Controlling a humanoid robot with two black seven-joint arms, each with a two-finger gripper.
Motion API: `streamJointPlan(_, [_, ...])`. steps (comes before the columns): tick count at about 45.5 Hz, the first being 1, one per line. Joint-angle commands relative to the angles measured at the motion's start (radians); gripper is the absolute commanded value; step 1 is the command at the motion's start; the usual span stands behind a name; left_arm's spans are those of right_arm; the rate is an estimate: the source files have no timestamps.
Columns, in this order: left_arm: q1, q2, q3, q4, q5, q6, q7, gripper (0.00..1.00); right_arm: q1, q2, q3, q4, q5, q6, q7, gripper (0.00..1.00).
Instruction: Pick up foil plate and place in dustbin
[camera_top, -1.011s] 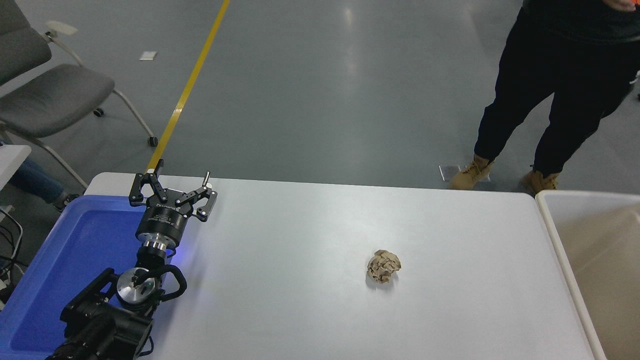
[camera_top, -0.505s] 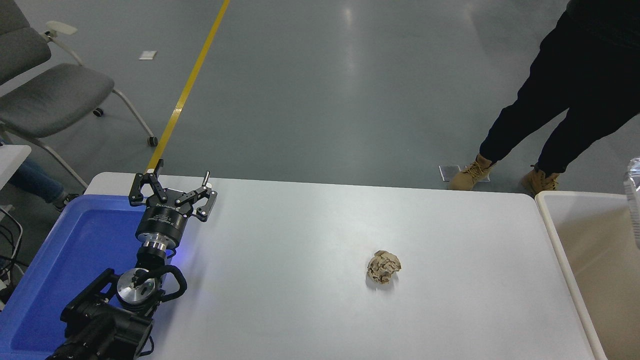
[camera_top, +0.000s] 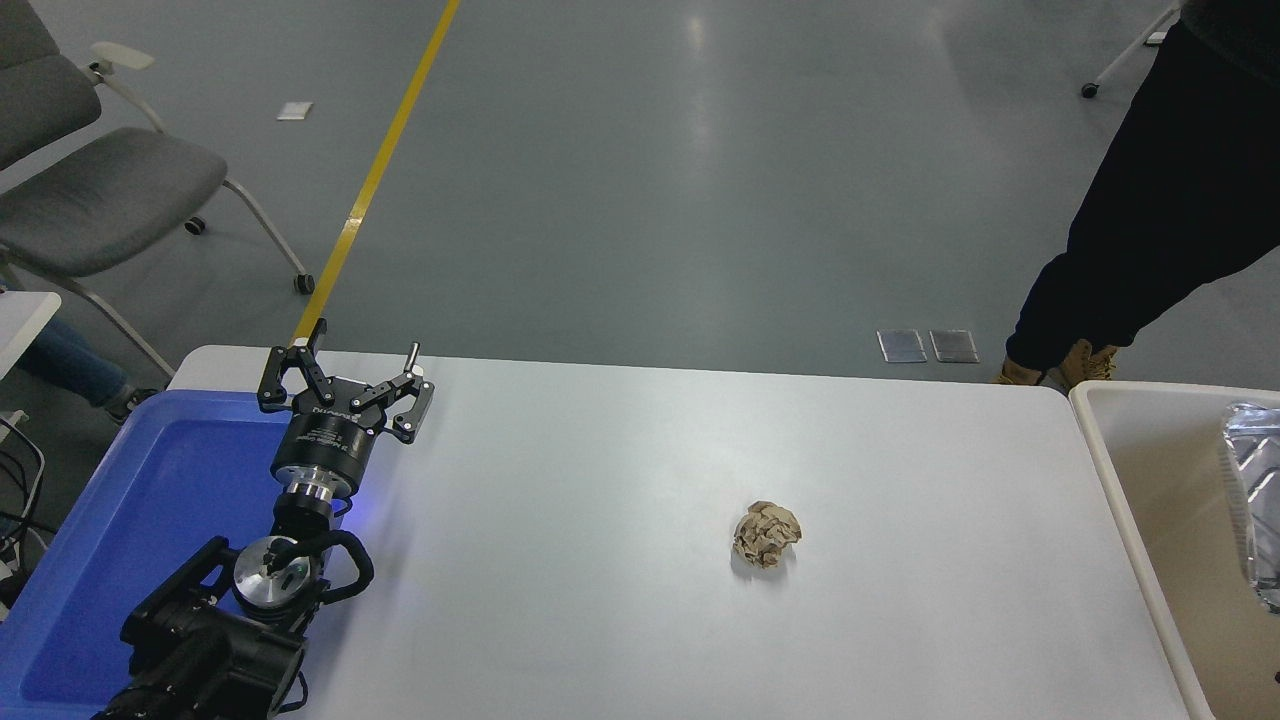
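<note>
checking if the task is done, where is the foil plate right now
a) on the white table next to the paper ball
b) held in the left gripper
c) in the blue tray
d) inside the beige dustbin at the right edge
d: the foil plate shows inside the walls of the dustbin at the picture's right edge, apart from the paper ball on the table.

Bright even overhead light; glare streaks on floor (camera_top: 700, 150); sharp focus, soft shadows.
</note>
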Motion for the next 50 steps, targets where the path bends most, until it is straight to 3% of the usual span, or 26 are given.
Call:
streamJointPlan(1, [0.0,0.0,0.0,0.0,0.0,0.001,-0.002,0.99,-0.024,0.009,0.01,-0.002,0.0,-0.001,0.003,0.0])
streamJointPlan(4, [0.0,0.0,0.0,0.0,0.0,0.0,-0.002,0.99,-0.024,0.009,0.01,-0.004,0.0,-0.002,0.003,0.0])
streamJointPlan(5, [0.0,0.0,0.0,0.0,0.0,0.001,0.0,0.99,-0.024,0.009,0.01,-0.004,-0.001,-0.002,0.003,0.07])
streamJointPlan(6, [0.0,0.0,0.0,0.0,0.0,0.0,-0.002,0.99,-0.024,0.009,0.012,-0.004,0.0,-0.004,0.003,0.29])
streamJointPlan(8, [0.0,0.0,0.0,0.0,0.0,0.0,-0.002,0.99,-0.024,0.009,0.013,-0.004,0.0,-0.002,0.003,0.94])
streamJointPlan(9, [0.0,0.0,0.0,0.0,0.0,0.0,-0.002,0.99,-0.024,0.009,0.015,-0.004,0.0,0.001,0.003,1.0])
streamJointPlan(34, [0.0,0.0,0.0,0.0,0.0,0.0,-0.002,0.99,0.073,-0.016,0.042,-0.013,-0.005,0.016,0.009,1.0])
streamJointPlan(42, [0.0,0.0,0.0,0.0,-0.002,0.0,-0.002,0.99,0.222,-0.025,0.009,-0.01,-0.089,0.032,0.007,1.0])
streamJointPlan(50, [0.0,0.0,0.0,0.0,-0.002,0.001,-0.002,0.99,0.35,-0.082,-0.06,0.033,-0.098,0.059,0.001,1.0])
